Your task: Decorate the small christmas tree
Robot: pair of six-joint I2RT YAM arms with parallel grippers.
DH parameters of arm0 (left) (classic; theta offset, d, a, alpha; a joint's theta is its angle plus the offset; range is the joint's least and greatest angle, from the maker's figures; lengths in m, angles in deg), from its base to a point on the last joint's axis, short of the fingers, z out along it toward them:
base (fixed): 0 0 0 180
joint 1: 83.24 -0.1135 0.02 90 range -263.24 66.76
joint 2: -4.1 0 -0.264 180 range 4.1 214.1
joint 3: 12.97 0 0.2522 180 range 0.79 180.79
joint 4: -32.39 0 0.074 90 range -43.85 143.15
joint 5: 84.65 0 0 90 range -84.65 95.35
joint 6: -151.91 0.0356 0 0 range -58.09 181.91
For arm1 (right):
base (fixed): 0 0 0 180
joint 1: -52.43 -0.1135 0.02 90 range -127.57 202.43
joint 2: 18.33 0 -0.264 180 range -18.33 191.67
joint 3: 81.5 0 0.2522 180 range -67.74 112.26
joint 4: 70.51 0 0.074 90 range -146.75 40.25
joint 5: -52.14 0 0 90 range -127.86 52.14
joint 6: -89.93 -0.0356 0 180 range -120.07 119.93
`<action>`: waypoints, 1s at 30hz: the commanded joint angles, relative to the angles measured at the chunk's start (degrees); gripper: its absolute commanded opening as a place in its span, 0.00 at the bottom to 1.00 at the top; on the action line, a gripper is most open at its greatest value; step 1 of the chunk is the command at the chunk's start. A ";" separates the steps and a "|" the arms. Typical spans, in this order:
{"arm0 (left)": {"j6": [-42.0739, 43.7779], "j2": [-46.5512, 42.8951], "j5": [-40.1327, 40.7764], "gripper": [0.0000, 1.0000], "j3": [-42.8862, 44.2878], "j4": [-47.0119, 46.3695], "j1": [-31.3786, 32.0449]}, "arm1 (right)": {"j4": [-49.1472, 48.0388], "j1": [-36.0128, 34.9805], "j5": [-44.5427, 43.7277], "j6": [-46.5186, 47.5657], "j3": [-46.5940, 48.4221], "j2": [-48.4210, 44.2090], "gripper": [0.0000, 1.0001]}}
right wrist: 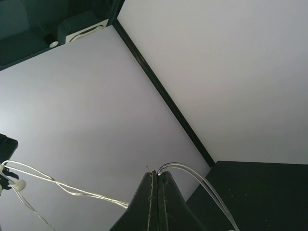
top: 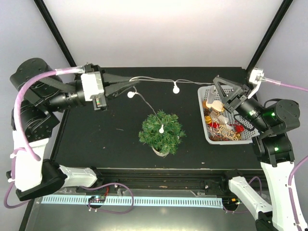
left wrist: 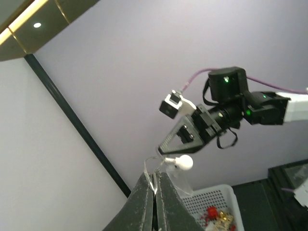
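**Top view:** the small christmas tree (top: 161, 134) stands upright mid-table (top: 96, 130), with one bulb (top: 161, 128) of a light string (top: 176, 88) resting on it. The left gripper (top: 136, 82) is at the tree's 11 o'clock and the right gripper (top: 216, 79) at its 2 o'clock. A basket (top: 202, 115) of ornaments sits at 3 o'clock.

**Left wrist:** the left gripper (left wrist: 155, 179) is fully closed, pinching the string (left wrist: 184, 162).

**Right wrist:** the right gripper (right wrist: 155, 174) is fully closed on the string (right wrist: 180, 165), which trails toward 9 and 4 o'clock.

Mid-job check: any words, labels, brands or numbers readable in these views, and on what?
None can be read.
Coloured patch on the left wrist's white housing: too small to read.
Pale toothed strip at the near edge: no legible marks.
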 commanded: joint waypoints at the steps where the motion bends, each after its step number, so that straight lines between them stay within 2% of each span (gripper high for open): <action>1: -2.35 1.10 1.64 0.02 2.57 -11.80 0.11 | -4.76 0.72 -4.17 -2.97 -2.02 -0.22 0.01; 5: -4.54 2.00 1.78 0.02 4.90 -15.80 0.11 | -10.44 0.74 -2.76 -6.90 0.48 1.63 0.01; 10: -7.69 4.39 2.40 0.02 9.37 -19.37 0.11 | -14.30 0.72 -2.01 -9.59 8.04 4.74 0.01; 17: -13.09 3.81 -1.12 0.02 12.89 -22.38 0.11 | -15.23 0.70 -1.65 -10.84 16.46 7.59 0.01; 21: -11.26 1.27 -1.27 0.01 12.14 -18.77 0.14 | -14.62 0.67 -0.56 -10.93 16.36 7.46 0.01; 30: -4.93 -6.23 -1.76 0.01 2.83 -11.43 0.11 | -12.05 0.66 -0.45 -8.26 10.66 4.22 0.01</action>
